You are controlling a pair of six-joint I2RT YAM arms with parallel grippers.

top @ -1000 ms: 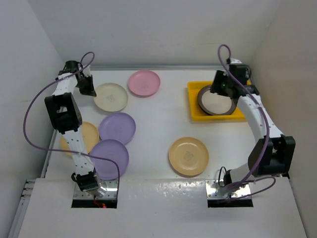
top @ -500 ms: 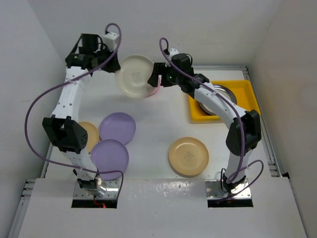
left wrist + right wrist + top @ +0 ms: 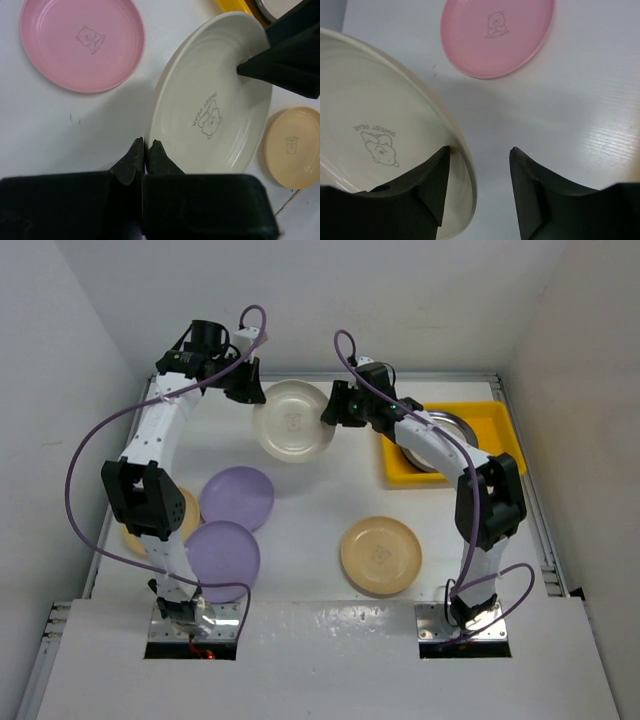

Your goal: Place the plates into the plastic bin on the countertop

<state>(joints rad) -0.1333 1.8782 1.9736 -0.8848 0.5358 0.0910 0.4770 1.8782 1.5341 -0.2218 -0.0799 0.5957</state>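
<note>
Black fingers of the left gripper [image 3: 145,150] are pinched tight on one rim of the cream plate [image 3: 210,115], which we see tilted and lifted off the countertop [image 3: 310,500]. At the opposite rim the right gripper [image 3: 479,151] has its fingers spread, one over the plate's inner face and one outside its edge. We cannot tell whether they touch it. Beneath the raised plate lies the pink plate [image 3: 497,32]. Off to the right sits the plastic bin [image 3: 497,428] with a steel plate [image 3: 452,423] inside. Nearer the arm bases lie a lilac plate [image 3: 237,497], a second lilac plate [image 3: 222,555] and a tan plate [image 3: 380,555].
</note>
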